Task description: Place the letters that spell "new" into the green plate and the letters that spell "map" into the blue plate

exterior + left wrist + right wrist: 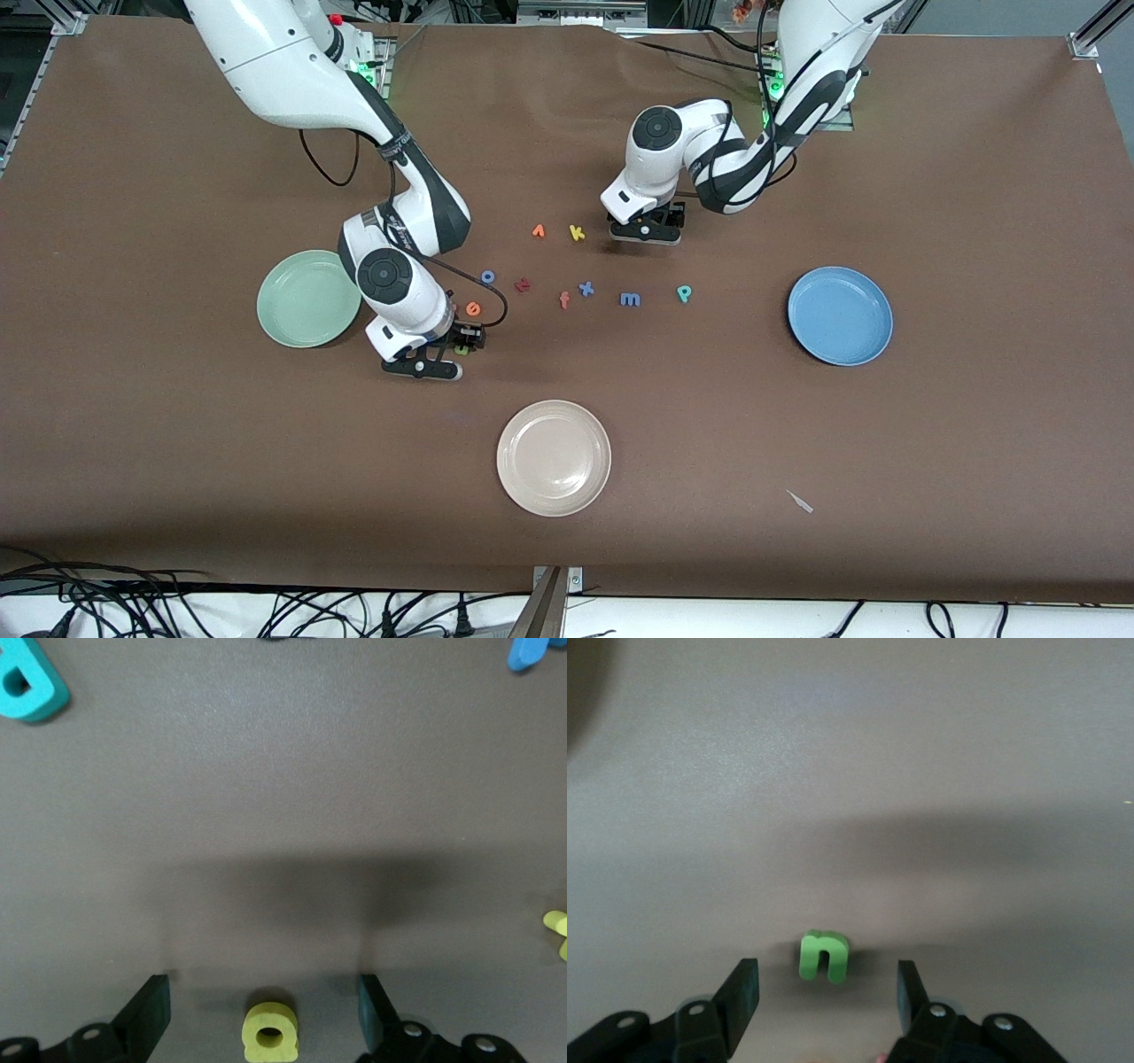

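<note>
Wrist views: left gripper [264, 1005] open astride yellow a [270, 1033], right gripper [824, 992] open astride green n [824, 956], each lined up to pinch its letter

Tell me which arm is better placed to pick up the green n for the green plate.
The right arm. Its right gripper stands open right around the green n, beside the green plate. The left gripper is open around the yellow a instead.

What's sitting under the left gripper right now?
The yellow a lies on the brown table between the open fingers of the left gripper, not yet gripped. In the front view the left gripper hides the letter completely.
</note>
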Robot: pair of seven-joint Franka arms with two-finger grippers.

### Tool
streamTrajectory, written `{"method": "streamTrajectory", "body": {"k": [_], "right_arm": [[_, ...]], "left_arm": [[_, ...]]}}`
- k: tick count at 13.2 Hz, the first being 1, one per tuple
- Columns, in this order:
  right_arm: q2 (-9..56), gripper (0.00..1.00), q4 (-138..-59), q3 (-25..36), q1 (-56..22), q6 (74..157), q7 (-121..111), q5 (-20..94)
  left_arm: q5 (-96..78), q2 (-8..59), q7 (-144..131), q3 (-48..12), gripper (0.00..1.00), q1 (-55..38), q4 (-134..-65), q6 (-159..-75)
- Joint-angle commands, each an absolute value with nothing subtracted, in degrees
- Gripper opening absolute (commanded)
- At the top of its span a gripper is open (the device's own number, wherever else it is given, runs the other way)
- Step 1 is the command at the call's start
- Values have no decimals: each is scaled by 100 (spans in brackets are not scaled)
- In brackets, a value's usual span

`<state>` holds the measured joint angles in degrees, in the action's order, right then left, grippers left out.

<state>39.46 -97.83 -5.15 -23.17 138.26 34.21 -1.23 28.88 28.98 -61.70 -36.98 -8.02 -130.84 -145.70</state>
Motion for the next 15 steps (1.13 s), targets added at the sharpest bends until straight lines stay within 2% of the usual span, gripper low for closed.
{"method": "streamTrajectory", "body": {"k": [1,2,3,9,13,15], "right_arm": [[4069,69,-9633,-475,-2391,13887,3560,-263],[4113,69,-9642,-466,-2399,13887,3560,-325],[4139,64,-9642,-466,-2399,13887,3560,-403],[4184,50,-9650,-466,-2452,13878,3560,-422],[4123,16,-9642,-457,-2461,13825,3507,-431],[3895,16,-9633,-405,-2408,13598,3411,-439]], "left_arm": [[3076,2918,-6249,-3735,81,-791,-13008,-14441],[3085,2918,-6223,-3744,77,-782,-13008,-14388],[3085,2909,-6214,-3744,75,-791,-13008,-14370],[2988,2918,-5977,-3849,56,-774,-13025,-14107],[2927,2927,-5977,-3946,49,-694,-13025,-13896],[2769,2979,-5968,-3946,44,-712,-12982,-13887]]}}
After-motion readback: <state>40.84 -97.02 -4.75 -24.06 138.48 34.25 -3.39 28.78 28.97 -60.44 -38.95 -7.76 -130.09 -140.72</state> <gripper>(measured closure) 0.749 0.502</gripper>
